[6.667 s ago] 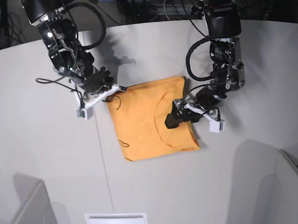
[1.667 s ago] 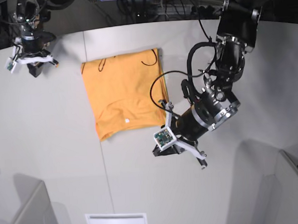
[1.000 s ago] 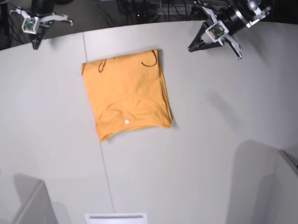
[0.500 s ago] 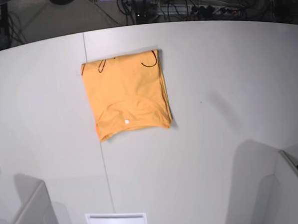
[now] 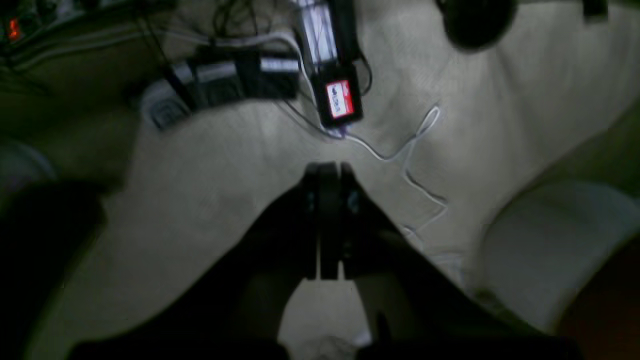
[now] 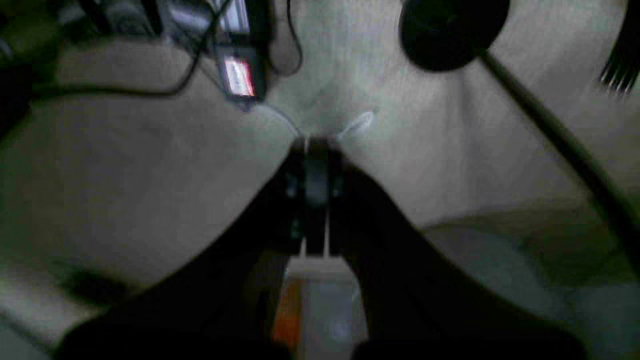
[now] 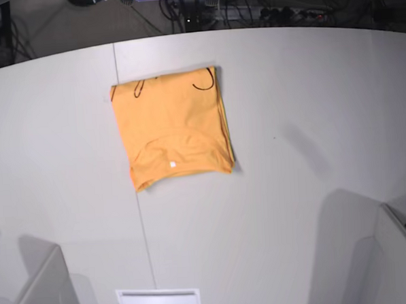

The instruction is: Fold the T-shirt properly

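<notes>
Both arms have left the base view since a second ago, when they still showed at the table's far corners; the cloth has not shifted.

Base view — the T-shirt (image 7: 172,131) lies folded into a rough rectangle on the white table (image 7: 307,187), toward the far-left part, flat, untouched. Dark squiggles show along its far edge; a small white tag (image 7: 172,165) sits near its near edge. A table seam (image 7: 131,190) runs under the cloth's left side.

Left wrist view — the left gripper (image 5: 327,172) is clenched, fingers pressed together with nothing between them, pointing out over a pale floor. Beyond its tip: a black device with a red-and-white label (image 5: 340,99), a thin white cable (image 5: 417,155) and a dark power strip (image 5: 227,85). Picture is blurred.

Right wrist view — the right gripper (image 6: 315,145) is likewise clamped shut on nothing, aimed over the same floor. A dark round base (image 6: 450,30) with a rod stands at upper right. An orange smear low between the fingers is too blurred to identify.
</notes>
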You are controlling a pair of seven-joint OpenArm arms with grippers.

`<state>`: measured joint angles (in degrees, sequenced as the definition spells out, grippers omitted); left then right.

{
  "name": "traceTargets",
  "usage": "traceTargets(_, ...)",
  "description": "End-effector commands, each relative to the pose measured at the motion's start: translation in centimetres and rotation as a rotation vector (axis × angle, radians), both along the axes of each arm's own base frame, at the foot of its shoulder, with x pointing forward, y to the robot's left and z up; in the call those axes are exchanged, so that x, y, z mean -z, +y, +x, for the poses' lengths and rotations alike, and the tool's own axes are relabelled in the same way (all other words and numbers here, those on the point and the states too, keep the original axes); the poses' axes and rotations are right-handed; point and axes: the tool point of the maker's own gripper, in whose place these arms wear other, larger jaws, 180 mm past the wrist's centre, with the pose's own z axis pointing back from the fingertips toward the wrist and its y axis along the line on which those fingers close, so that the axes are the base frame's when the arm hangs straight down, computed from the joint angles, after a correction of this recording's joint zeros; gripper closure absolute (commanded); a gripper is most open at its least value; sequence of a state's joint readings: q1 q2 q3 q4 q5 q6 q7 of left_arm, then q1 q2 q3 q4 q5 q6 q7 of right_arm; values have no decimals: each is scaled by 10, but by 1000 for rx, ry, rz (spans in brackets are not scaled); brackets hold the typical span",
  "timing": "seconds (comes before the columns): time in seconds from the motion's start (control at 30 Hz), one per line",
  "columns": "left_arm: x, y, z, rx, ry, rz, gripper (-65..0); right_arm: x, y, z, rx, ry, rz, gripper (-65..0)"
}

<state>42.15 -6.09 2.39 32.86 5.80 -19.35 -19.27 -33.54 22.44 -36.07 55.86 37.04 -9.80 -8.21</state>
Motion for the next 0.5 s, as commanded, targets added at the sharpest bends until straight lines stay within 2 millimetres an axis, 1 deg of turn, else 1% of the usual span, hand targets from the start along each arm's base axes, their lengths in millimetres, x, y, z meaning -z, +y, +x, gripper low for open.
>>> traceTargets(0.0,0,-10,-14,-12,36,-11,0,5,0,-12,-52,7,3,0)
traceTargets(0.03,6,-13,-12,-21,48,-5,0,14,5,-11,-101,-21,6,0)
traceTargets(0.1,19,-18,-9,-38,88,3,0,32,-5,-9,-204,-73,-31,0)
traceTargets(0.17,32,-19,1,-61,117,28,0,45,-13,15,-266,-171,-75,0)
traceTargets(0.23,41,-16,9,-64,140,52,0,49,-23,31,-293,-248,-121,0)
traceTargets(0.3,46,-15,20,-68,139,59,0,49,-30,45,-313,-307,-154,0)
traceTargets(0.37,49,-17,31,-71,111,54,0,48,-33,48,-321,-312,-163,0)
traceTargets(0.43,51,-27,44,-98,79,42,0,49,-34,57,-318,-328,-164,0)
traceTargets(0.47,52,-27,50,-118,67,44,0,49,-39,59,-319,-329,-172,0)
